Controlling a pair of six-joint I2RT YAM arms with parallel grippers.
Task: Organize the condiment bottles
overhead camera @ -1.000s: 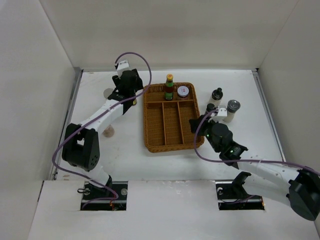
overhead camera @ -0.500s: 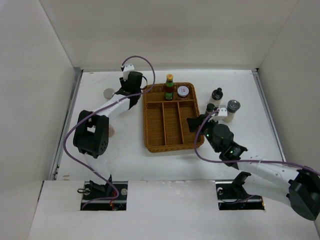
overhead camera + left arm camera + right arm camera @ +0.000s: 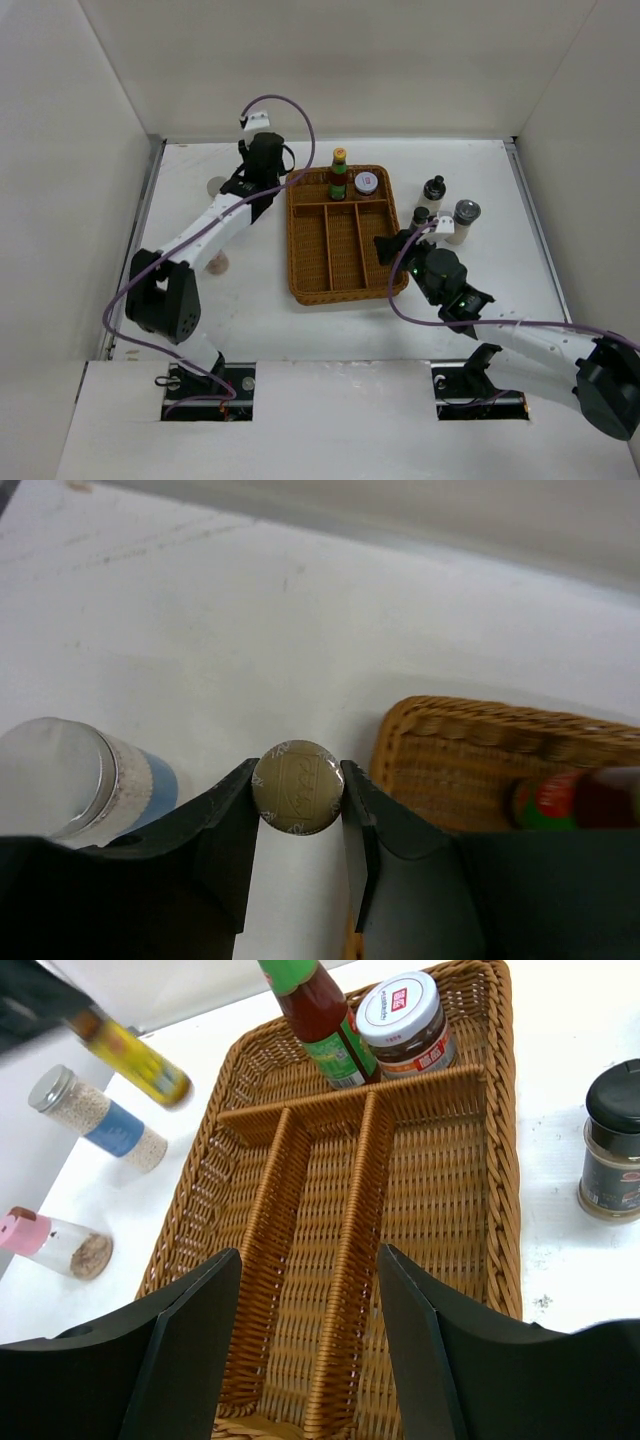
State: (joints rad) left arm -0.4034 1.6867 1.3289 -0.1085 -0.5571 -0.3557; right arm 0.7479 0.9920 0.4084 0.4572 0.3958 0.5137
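Just beside the wicker tray, the left hand was clenched on the gold-capped bottle. Next, it likely needed carrying over a tray slot. The right hand hung loose, holding nothing.

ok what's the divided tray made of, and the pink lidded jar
Divided tray: looks like woven wicker or rattan, matte brown, going by its visible weave.
Pink-lidded jar: clear glass or plastic, unclear which; contents show through. Lid looks matte plastic.
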